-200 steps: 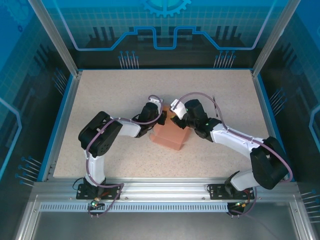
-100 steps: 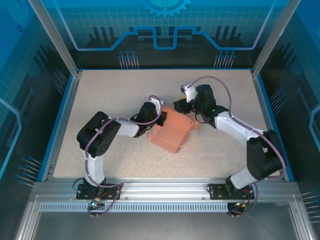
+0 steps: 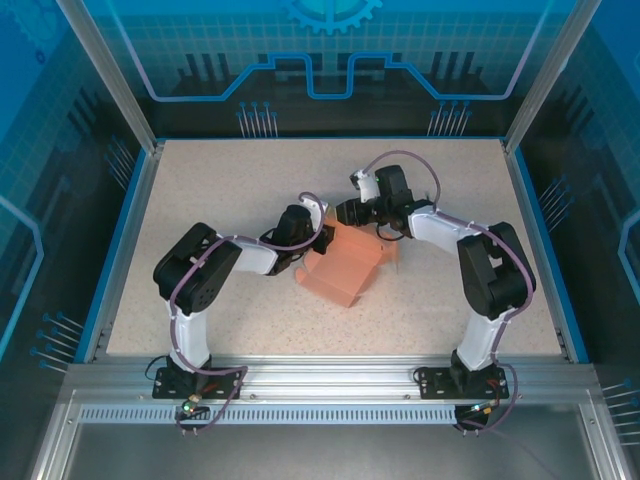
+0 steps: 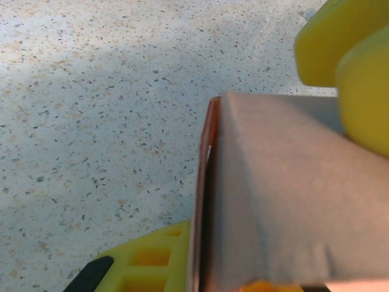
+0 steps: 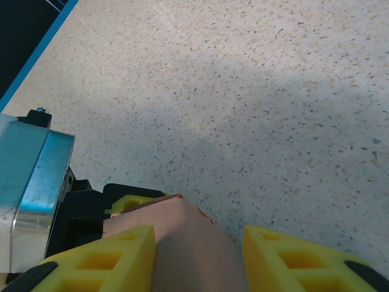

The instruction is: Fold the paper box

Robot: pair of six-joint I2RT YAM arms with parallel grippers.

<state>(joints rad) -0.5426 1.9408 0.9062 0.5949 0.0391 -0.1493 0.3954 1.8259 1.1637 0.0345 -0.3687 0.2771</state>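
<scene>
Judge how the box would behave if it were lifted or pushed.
The box is thin card, so it is probably light and would slide on the table rather than tip. Its edge looks slightly bowed in the left wrist view, so a hard squeeze may crease it. Pinched at one end by the left claw, it could flex or twist.

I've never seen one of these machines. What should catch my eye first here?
First, the salmon-orange paper box, partly folded, in the middle of the speckled table. Over it, the left claw pinches its far left edge, while the right claw straddles its far corner.
</scene>
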